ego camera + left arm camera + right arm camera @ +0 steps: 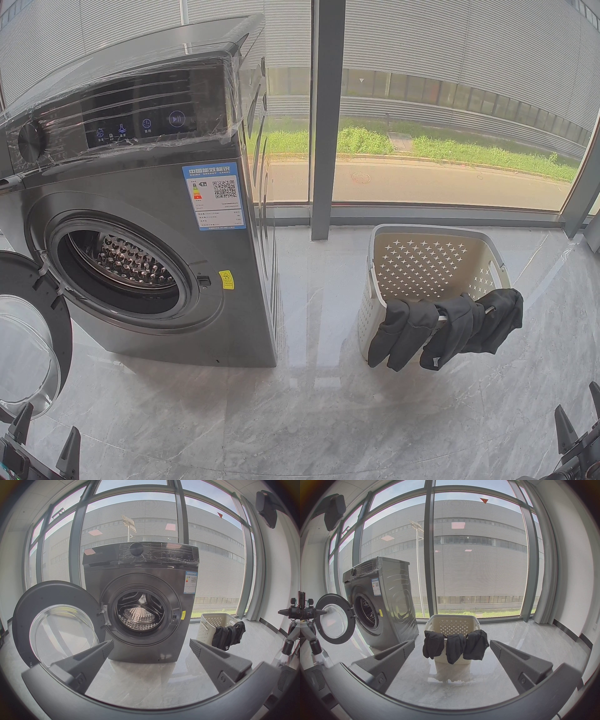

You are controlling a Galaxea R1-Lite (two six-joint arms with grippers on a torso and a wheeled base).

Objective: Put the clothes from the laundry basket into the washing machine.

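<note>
Left gripper point(49, 431): nearest, low, fingers spread wide, holding nothing. Right gripper point(578, 406): likewise spread wide, holding nothing.

Open grey floor point(312, 412) runs from both grippers to the machine and the basket.

One washing machine point(162, 206), ahead on the left. Its round door point(28, 337) is swung out to the left, lower edge near the left gripper. The drum point(125, 265) mouth is open.

One laundry basket point(437, 259), white, ahead on the right, well apart from the machine with a bare floor strip between.

Dark clothes point(447, 328) are draped over the basket's near rim and hang outside it. Three folds counted; cannot tell whether they are separate garments.

Window wall point(456, 100) stands just behind both, with one pillar point(326, 119) between them.
</note>
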